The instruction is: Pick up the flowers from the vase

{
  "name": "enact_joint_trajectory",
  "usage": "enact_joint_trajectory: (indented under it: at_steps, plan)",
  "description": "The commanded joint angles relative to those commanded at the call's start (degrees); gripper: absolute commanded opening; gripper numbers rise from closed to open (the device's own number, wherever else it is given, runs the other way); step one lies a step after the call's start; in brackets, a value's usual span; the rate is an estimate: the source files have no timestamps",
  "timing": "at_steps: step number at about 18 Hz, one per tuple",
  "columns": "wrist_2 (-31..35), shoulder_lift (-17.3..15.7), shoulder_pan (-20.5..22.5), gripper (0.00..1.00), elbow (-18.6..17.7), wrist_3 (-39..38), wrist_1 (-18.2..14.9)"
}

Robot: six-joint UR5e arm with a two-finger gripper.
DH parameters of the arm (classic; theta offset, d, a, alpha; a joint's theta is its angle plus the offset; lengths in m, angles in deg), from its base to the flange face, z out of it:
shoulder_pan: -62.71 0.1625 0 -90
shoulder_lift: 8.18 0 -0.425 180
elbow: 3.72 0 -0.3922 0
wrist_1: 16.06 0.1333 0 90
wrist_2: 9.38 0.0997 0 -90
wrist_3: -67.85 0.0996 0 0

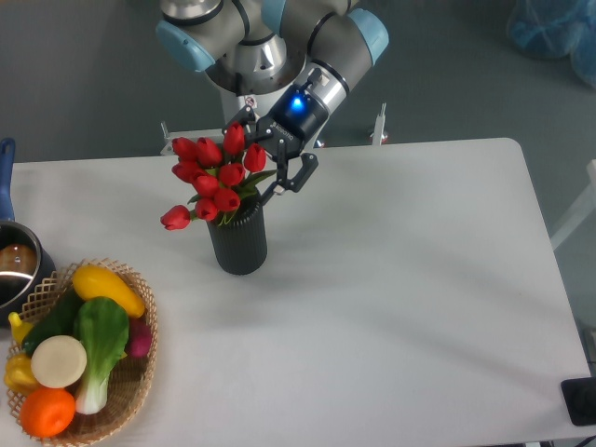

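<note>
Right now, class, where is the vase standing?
The vase stands upright on the left half of the table, holding the flowers, just up and right of the basket.

Worktop [391, 307]: white, matte, with rounded corners; it fills most of the view and its far edge runs across the upper part.
Floor [74, 74]: dull grey-green, seen behind the far edge and down the right side.
Light: soft and even, with faint blurred shadows on the white surface.
Top right corner: a crumpled blue plastic bundle [554, 28] lying on the floor.
Right edge: a pale slanted bar [573, 223] beside the worktop, partly cut off.
Bottom right corner: a small dark block [579, 402], cut by the frame.
Far edge: two small upright metal brackets [380, 126], one left, one right.
</note>
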Motion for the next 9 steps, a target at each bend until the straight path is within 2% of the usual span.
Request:
enact_joint_trajectory:
  at_steps: [9]
  plan:
    - [-0.44,-1.05,0.09,0.0,1.41,-0.7,-0.18]
